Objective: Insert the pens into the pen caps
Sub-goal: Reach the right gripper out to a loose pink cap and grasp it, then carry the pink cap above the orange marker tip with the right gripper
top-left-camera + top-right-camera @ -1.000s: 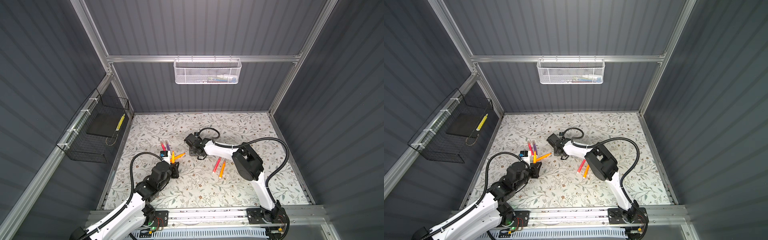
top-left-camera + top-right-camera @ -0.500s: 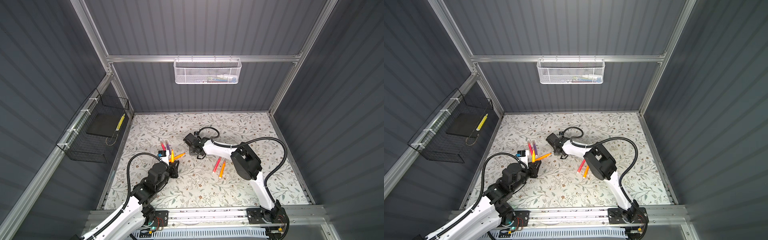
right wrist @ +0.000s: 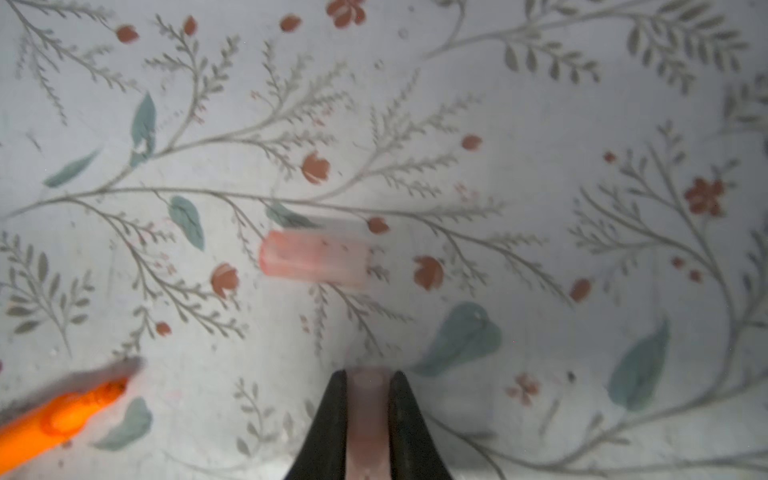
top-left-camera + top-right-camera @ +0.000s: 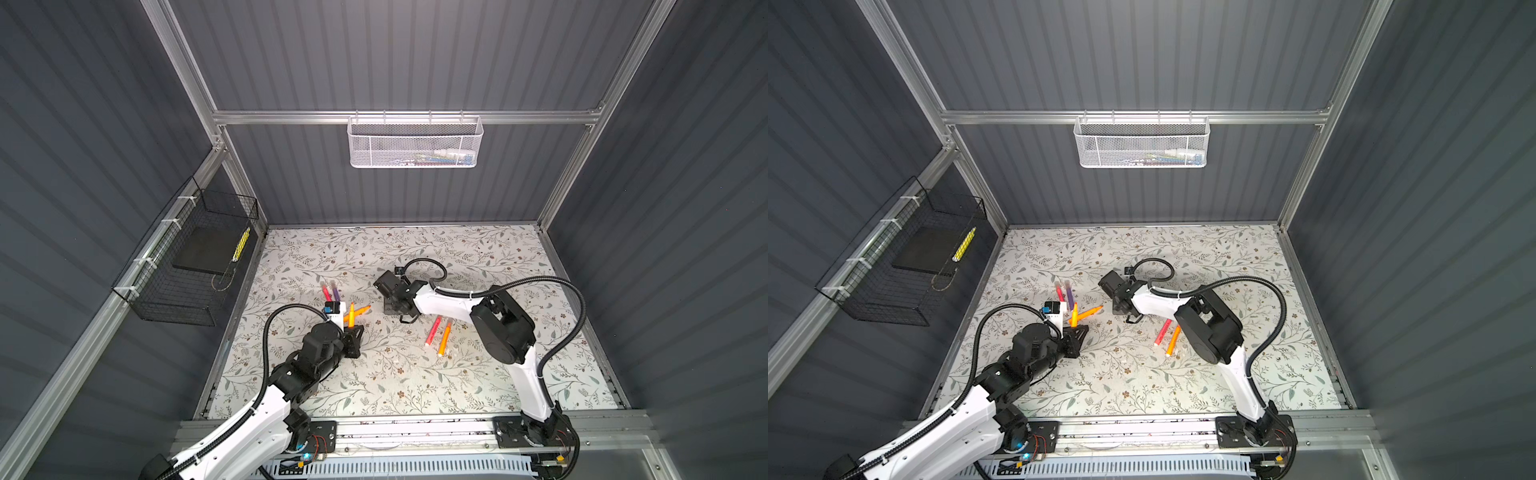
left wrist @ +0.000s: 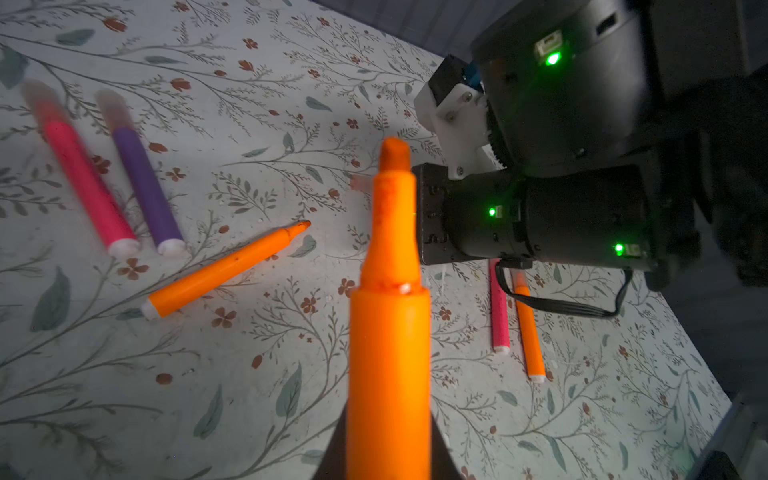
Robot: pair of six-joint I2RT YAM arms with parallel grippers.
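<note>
Presently my right pincer (image 3: 368, 415) pinches a light, probably slick pen cap (image 3: 368, 388); my left pincer (image 5: 388, 455) grips the stiff orange pen (image 5: 390, 332) by its barrel.

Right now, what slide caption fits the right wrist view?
Right end effector shut on a pen cap; a second cap lies on the floral mat, an orange pen nearby.
</note>
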